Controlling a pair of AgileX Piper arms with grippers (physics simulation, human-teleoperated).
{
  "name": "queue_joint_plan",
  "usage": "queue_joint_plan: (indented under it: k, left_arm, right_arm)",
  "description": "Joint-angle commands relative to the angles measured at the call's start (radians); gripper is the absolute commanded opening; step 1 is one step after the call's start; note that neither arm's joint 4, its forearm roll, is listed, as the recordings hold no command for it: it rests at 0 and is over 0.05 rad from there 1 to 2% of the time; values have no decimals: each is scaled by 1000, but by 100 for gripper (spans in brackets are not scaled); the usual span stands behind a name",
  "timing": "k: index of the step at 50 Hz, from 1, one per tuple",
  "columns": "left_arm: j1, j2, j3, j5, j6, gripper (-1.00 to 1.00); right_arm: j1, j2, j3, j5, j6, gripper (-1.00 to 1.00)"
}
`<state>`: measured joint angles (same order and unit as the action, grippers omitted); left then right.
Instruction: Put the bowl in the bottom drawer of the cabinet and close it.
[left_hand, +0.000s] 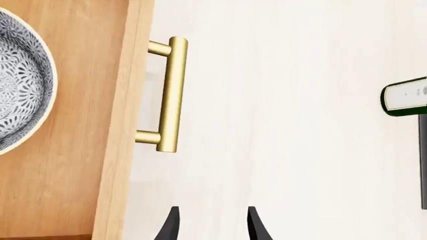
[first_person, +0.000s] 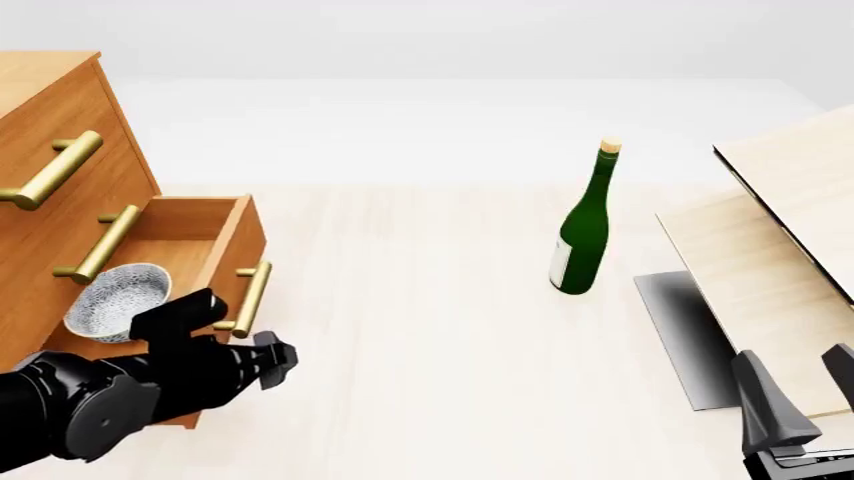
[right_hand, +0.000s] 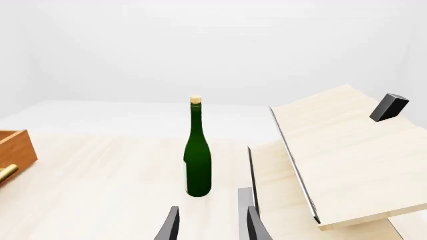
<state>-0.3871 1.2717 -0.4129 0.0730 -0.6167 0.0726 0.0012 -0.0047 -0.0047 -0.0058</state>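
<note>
Now the bowl (first_person: 118, 299) sits inside the bottom drawer (first_person: 200, 235) of the cabinet (first_person: 47, 120), and that drawer stands pulled out over the table (first_person: 400, 300). In the left wrist view the bowl (left_hand: 20, 85) lies on the drawer's wooden floor, behind the front panel that carries the brass handle (left_hand: 170, 95).

The left gripper (first_person: 274, 360) hovers just in front of the drawer's handle (first_person: 250, 298), not touching it; its jaws are spread and hold nothing, as the left wrist view shows with the two dark fingertips (left_hand: 168, 225) apart over bare table.

The right gripper (first_person: 787, 400) rests low at the near right, beside the pale wooden boards (first_person: 787, 230). Its jaws are spread too, empty, pointing toward the green bottle (right_hand: 197, 160), which stands upright on the table, well apart from the cabinet.
</note>
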Motion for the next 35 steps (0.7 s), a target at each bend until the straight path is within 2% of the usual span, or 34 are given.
queue_joint_plan:
  k: [1,28,35]
  left_arm:
    - [96,-39,30,8,-4,100]
    - [198,-134,70,56,14,100]
    - [233,-107,77,34,9,100]
  right_arm:
    - [0,0,0,0,0,100]
    - [0,0,0,0,0,100]
    - [0,0,0,0,0,100]
